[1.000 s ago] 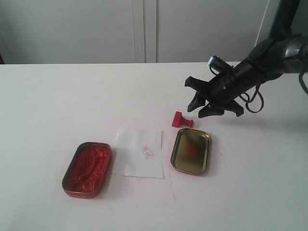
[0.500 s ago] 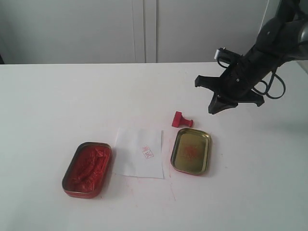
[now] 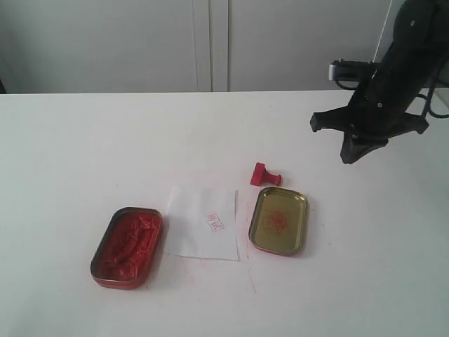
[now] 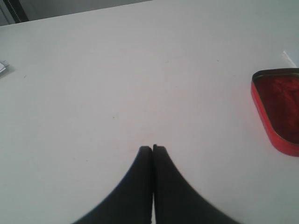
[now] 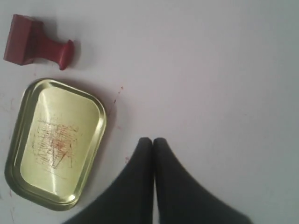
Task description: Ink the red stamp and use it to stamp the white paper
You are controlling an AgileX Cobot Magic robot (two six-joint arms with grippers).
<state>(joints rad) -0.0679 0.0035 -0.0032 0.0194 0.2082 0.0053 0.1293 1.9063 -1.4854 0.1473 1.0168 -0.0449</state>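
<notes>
Red plastic is lying on its side: the red stamp (image 3: 265, 175) is resting on the tabletop (image 3: 84, 154) just beside the gold tin lid (image 3: 279, 220) without touching it, its handle pointing toward the right arm's side. The white paper (image 3: 193, 217) is lying flat between the lid and the open tin of red ink paste (image 3: 116, 282), and it is already carrying a small red mark (image 3: 215, 222), so the stamping itself is looking done.

The right end effector (image 3: 348, 157) is hanging above the tabletop, well apart from the stamp, with its fingers pressed together and gripping nothing. The left end effector (image 4: 152, 148) is also pressed together and empty, near the ink tin's end.

If another impression is wanted, the right end effector should be spreading its fingers before descending. It should then be taking the narrow handle rather than the block, righting the stamp so that the base is facing down, pressing squarely into the paste, and lowering straight onto a bare part of the paper so that the thin sheet is not dragging.
</notes>
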